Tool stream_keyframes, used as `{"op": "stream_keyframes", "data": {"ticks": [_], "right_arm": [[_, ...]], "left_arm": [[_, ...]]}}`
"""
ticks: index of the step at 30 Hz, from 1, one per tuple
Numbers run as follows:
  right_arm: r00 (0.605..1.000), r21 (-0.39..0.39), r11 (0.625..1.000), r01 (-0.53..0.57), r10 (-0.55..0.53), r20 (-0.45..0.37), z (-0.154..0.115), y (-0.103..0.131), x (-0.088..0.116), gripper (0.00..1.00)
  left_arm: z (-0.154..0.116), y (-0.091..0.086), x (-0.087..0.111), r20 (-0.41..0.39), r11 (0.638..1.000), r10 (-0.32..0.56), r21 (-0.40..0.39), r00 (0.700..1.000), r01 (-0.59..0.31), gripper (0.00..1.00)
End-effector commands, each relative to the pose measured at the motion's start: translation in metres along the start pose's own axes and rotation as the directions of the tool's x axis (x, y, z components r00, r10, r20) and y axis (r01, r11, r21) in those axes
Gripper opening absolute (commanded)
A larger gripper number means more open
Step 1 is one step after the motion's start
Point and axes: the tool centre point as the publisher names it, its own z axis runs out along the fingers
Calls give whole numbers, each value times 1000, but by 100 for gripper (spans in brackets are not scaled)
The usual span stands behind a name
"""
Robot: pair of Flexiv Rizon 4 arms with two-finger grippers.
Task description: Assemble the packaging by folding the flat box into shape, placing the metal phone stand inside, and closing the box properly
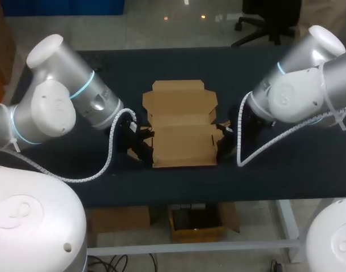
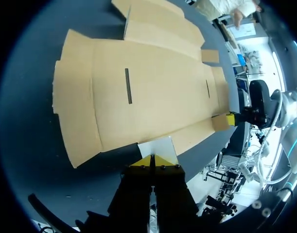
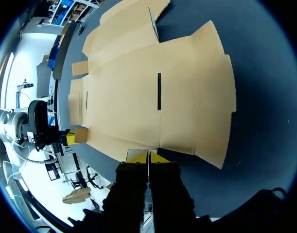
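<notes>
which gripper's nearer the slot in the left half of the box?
Left. The left gripper sits at the edge of the box, with that slot just ahead of it. The right gripper is at the opposite side, beyond the second slot.

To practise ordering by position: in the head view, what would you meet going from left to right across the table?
In order: silver left robot arm → black left hand → flat brown cardboard box → black right hand → silver right robot arm.
</notes>
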Motion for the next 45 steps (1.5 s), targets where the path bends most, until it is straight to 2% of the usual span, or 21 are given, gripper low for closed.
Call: {"op": "stream_keyframes", "data": {"ticks": [1, 16, 20, 28, 45], "right_arm": [[1000, 2, 1000, 2, -2, 12, 1, -1, 4, 0], [999, 10, 1000, 8, -9, 48, 10, -10, 10, 0], [998, 11, 1000, 3, -3, 55, 14, -11, 10, 0], [997, 20, 1000, -7, 5, 71, 21, -11, 8, 0], [992, -6, 1000, -17, 17, 124, 31, -11, 9, 0]], "left_arm": [[2, -1, 3, 10, 1000, 1, -4, 1000, -1, 0], [11, 2, 7, 17, 1000, 7, -11, 1000, -7, 0], [13, 4, 9, 29, 1000, 11, 7, 1000, -11, 0], [18, 9, 13, 75, 994, 0, 110, 997, -9, 0], [28, 9, 11, 93, 990, 10, 140, 996, -23, 0]]}}
